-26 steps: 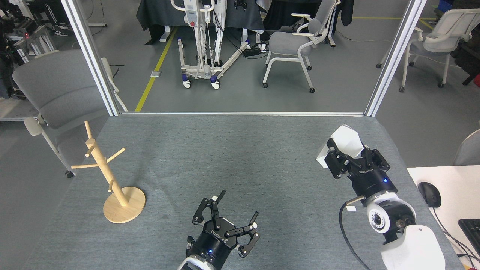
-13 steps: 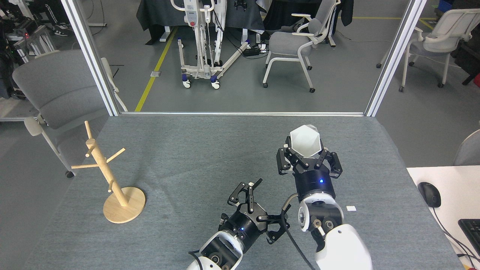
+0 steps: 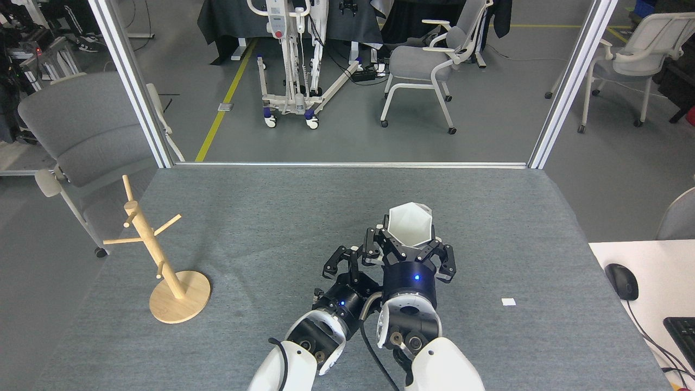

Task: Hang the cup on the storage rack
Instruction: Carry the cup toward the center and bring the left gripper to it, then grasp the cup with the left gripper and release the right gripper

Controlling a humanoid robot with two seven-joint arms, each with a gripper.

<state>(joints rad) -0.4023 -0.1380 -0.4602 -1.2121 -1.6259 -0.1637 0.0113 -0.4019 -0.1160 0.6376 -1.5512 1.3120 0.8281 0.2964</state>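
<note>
The white faceted cup [image 3: 410, 224] is held above the grey table, its hexagonal mouth facing up toward the camera. My right gripper [image 3: 408, 243] is shut on the cup, black fingers clasping its lower walls. My left gripper [image 3: 347, 262] sits just left of the right one, fingers spread open and holding nothing, partly hidden behind the right wrist. The storage rack [image 3: 155, 255], a light wooden mug tree with a round base and thin angled pegs, stands at the table's left edge, far from both grippers.
A small white scrap [image 3: 508, 302] lies on the grey table [image 3: 271, 217] to the right. A grey chair [image 3: 81, 136] stands beyond the table's left corner. A white desk with a mouse [image 3: 621, 281] and keyboard [image 3: 682, 331] adjoins the right side.
My right gripper has carried the cup leftward and nearer, from the table's right side to the centre. My left gripper has moved right to meet it.
</note>
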